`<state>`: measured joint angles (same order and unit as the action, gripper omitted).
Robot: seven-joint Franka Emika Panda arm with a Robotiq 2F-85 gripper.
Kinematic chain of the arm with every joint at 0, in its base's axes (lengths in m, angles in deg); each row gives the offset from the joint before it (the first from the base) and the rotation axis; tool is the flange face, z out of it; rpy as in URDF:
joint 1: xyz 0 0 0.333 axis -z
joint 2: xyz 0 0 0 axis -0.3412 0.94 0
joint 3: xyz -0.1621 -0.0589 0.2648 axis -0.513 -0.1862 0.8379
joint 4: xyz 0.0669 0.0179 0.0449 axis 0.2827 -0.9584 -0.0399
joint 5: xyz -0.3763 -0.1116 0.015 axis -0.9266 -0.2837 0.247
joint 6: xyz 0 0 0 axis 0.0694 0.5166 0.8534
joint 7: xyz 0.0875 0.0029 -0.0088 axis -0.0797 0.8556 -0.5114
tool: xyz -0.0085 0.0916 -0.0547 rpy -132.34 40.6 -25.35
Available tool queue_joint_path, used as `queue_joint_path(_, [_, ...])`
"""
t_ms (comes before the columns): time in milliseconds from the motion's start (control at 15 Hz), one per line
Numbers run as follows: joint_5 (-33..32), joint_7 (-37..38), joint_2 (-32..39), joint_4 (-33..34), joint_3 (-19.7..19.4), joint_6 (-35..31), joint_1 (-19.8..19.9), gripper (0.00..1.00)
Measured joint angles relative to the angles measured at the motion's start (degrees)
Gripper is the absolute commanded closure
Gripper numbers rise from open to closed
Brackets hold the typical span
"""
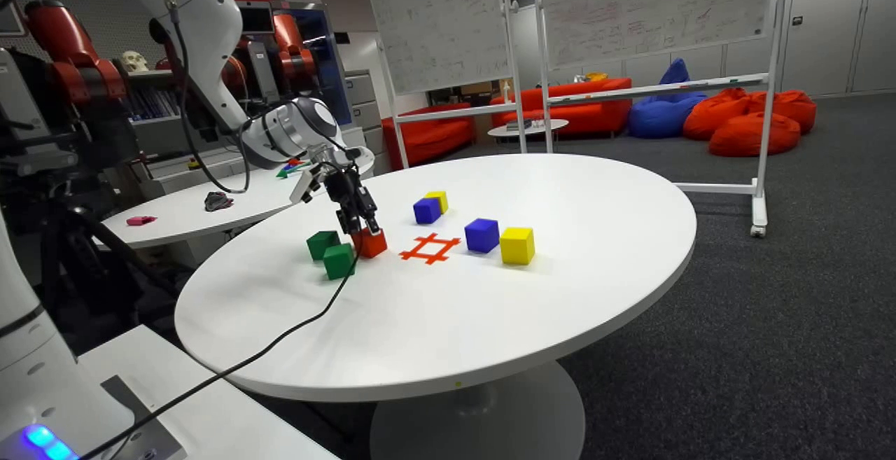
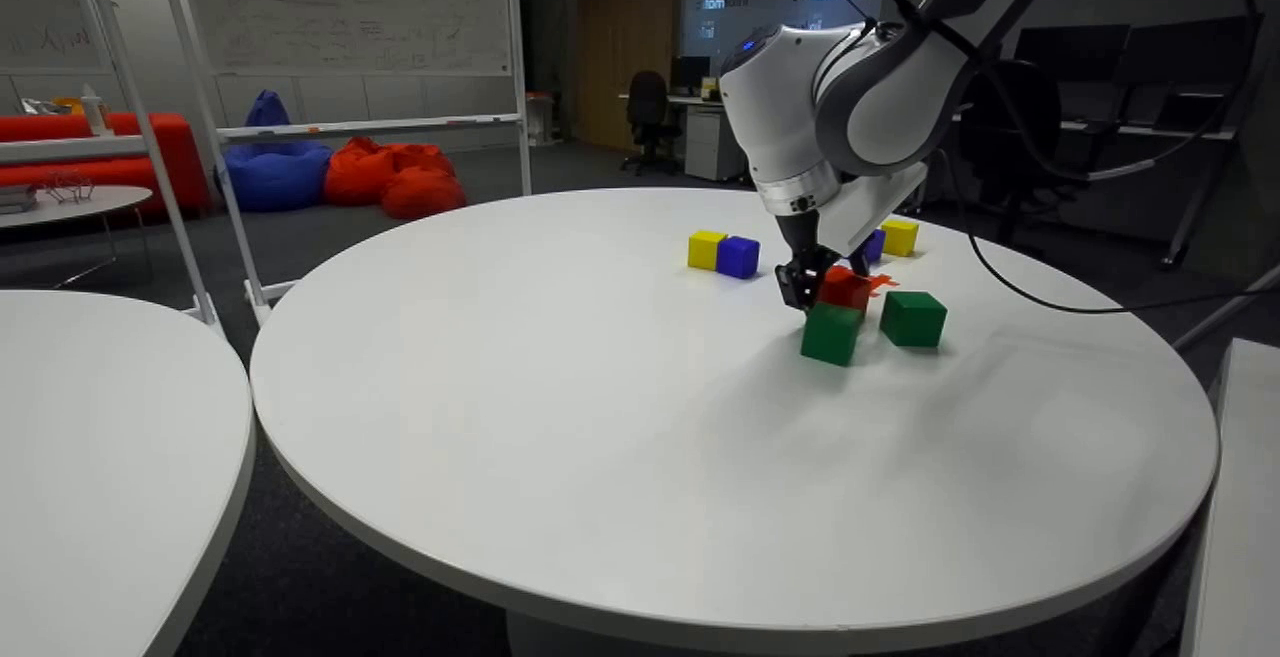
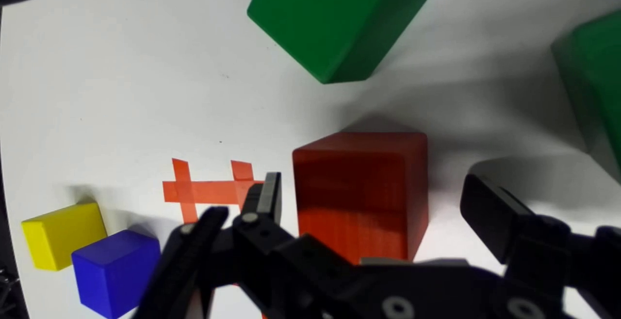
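My gripper (image 3: 374, 193) stands open around a red cube (image 3: 349, 202) on the table. Gaps show between the cube and the fingers on both sides in the wrist view. In both exterior views the gripper (image 1: 360, 225) reaches down over the red cube (image 1: 374, 244), partly hiding it. Two green cubes (image 1: 339, 262) (image 1: 323, 245) sit close by; one green cube (image 3: 335, 18) lies above the red cube in the wrist view and another (image 3: 601, 71) at the right edge. A hash-shaped red tape mark (image 1: 430, 248) lies beside the red cube, partly behind a finger in the wrist view.
A blue cube (image 1: 481, 235) and a yellow cube (image 1: 517, 246) stand side by side past the tape. Farther back are another blue (image 2: 738, 257) and yellow cube (image 2: 705, 249). A black cable (image 1: 294, 330) crosses in front of the round white table (image 1: 602, 194).
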<state>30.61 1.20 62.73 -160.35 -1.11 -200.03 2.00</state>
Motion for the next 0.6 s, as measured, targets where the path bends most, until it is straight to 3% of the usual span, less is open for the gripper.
queue_joint_path(600, [0.0, -0.2, 0.0, 0.0, -0.8, 0.0, 2.3, 0.0])
